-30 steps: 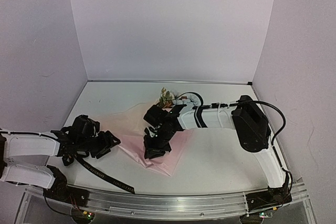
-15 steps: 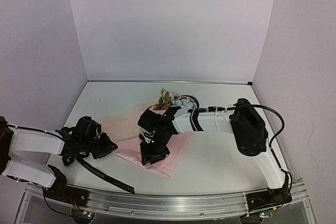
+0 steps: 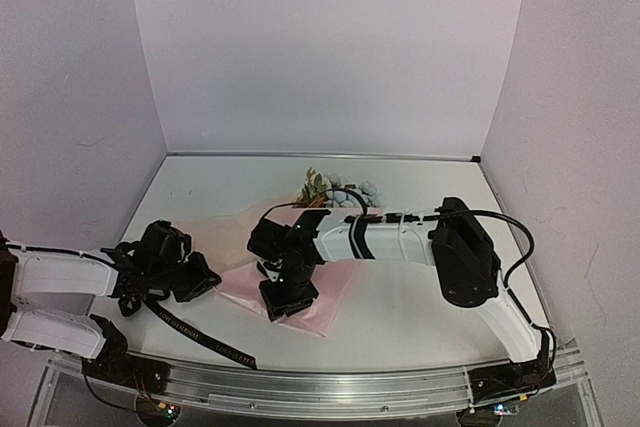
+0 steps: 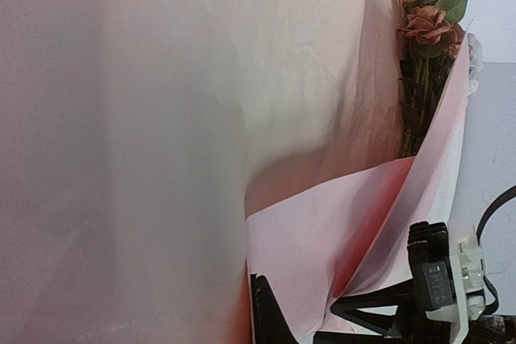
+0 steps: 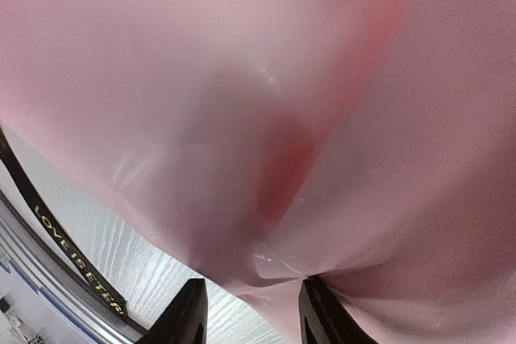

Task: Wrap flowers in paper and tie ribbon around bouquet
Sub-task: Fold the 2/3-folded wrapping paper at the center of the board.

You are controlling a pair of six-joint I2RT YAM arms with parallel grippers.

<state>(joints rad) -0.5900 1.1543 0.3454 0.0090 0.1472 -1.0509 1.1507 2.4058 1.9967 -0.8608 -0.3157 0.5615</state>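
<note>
The pale pink paper (image 3: 240, 237) lies on the white table, folded over the stems of the flowers (image 3: 322, 185), whose blooms stick out at the far end. In the left wrist view the paper (image 4: 161, 118) fills the frame, with the flowers (image 4: 427, 22) at the top right. My left gripper (image 3: 198, 277) is shut on the paper's left edge; one dark finger (image 4: 270, 320) shows beside the sheet. My right gripper (image 3: 288, 299) points down onto the paper's near fold, its jaws apart around a crease of the paper (image 5: 322, 159). The black ribbon (image 3: 195, 332) lies near the front edge.
The ribbon (image 5: 76, 259) with gold lettering runs along the aluminium rail (image 3: 300, 387) at the table's near edge. Lilac walls close in the back and both sides. The right arm (image 3: 400, 237) stretches across the table's middle, and its gripper shows in the left wrist view (image 4: 439, 279).
My left gripper has closed on the paper's left edge. My right gripper has slid left and nearer over the paper, and its jaws have opened.
</note>
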